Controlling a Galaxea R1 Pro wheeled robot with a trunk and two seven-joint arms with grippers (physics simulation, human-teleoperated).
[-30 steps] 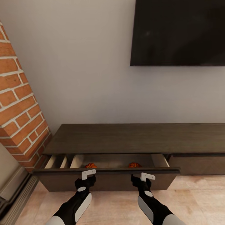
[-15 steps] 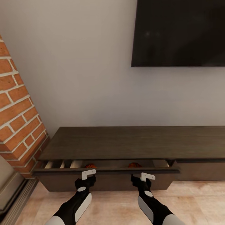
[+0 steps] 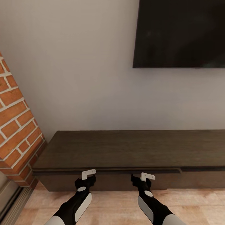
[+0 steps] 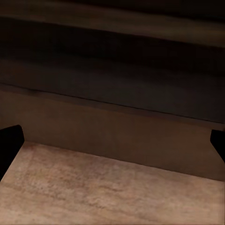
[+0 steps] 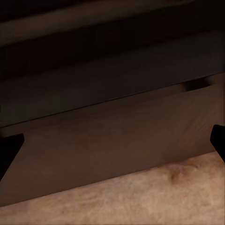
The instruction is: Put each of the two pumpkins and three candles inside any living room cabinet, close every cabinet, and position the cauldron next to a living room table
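Observation:
The long low dark brown cabinet [image 3: 125,150] stands against the wall, its left drawer front [image 3: 106,182] pushed in almost flush under the top. My left gripper [image 3: 88,175] and right gripper [image 3: 143,176] are both at that drawer front, a drawer's half-width apart. In the left wrist view the left gripper [image 4: 112,145] is open, with black fingertips [image 4: 9,140] far apart before the dark front. In the right wrist view the right gripper [image 5: 112,150] is also open, holding nothing. The pumpkins are hidden; the candles, cauldron and table are out of view.
A red brick pillar [image 3: 15,125] rises at the left, close to the cabinet's end. A large black TV [image 3: 181,32] hangs on the white wall above. A second drawer front [image 3: 203,178] continues to the right. Light wood floor [image 3: 118,206] lies under my arms.
The left drawer has slid in from partly open to nearly flush, hiding the two pumpkins that showed inside. The view has moved closer to the cabinet; both grippers stay at the front.

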